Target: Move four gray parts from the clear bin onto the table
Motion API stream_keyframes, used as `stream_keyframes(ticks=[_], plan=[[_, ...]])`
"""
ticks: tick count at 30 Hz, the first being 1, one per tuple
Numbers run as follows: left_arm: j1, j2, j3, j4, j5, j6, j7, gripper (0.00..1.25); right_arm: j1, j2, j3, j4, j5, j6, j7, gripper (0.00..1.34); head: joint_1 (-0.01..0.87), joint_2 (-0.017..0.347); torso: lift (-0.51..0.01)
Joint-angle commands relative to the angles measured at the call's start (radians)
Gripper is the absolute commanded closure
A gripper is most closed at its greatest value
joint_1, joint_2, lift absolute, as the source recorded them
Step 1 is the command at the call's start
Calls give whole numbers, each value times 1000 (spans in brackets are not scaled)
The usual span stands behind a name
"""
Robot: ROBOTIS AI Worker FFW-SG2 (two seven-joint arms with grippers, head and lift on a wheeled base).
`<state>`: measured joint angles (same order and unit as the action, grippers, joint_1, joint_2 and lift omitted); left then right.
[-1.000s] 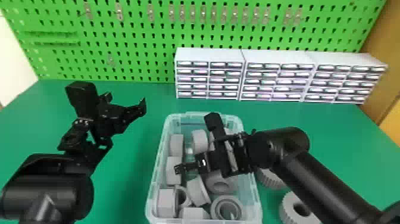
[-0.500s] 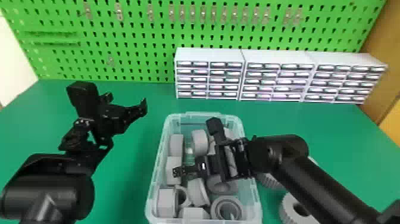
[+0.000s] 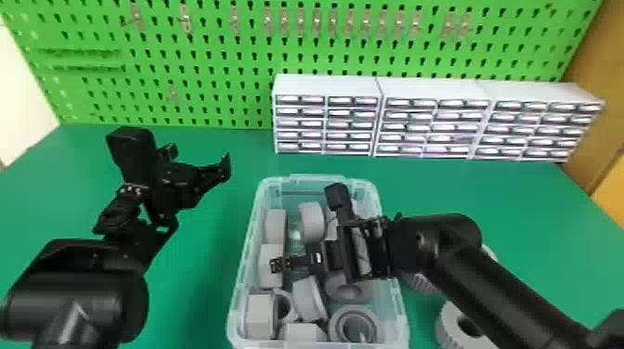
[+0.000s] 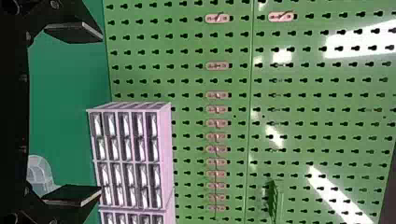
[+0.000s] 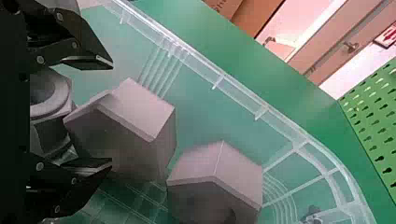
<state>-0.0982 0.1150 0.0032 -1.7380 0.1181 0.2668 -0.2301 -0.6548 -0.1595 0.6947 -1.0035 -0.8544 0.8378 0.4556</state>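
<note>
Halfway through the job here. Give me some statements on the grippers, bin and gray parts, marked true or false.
1. The left gripper is to the left of the clear bin. True.
2. The left gripper has a gray part in its grasp. False: its fingers stand apart with nothing between them.
3. The right gripper is at the clear bin, its fingers apart. True.
4. Ridged gray parts lie on the table to the right of the clear bin. True.
5. The clear bin has been emptied. False: several smooth gray parts lie inside it.
</note>
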Motion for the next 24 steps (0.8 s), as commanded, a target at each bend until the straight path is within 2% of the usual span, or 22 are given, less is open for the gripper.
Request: stream_keyframes(ticks=[1,10,12,16,17,24], plan=[[0,0,0,0,0,0,0,136,-2,2,5,2,0,-3,0,521,678,34,-50],[0,0,-2,2,0,0,0,136,-2,2,9,10,-6,-6,0,578,678,34,-50],[0,0,-2,2,0,0,0,136,-2,2,9,10,-6,-8,0,667,678,34,-50],[2,0,0,2,0,0,-1,136,-6,3,12,10,9,-6,0,1024,678,34,-50],[2,0,0,2,0,0,-1,136,-6,3,12,10,14,-6,0,1069,678,34,-50],[3,0,0,2,0,0,-3,136,-3,3,14,2,18,-23,0,1098,678,34,-50]])
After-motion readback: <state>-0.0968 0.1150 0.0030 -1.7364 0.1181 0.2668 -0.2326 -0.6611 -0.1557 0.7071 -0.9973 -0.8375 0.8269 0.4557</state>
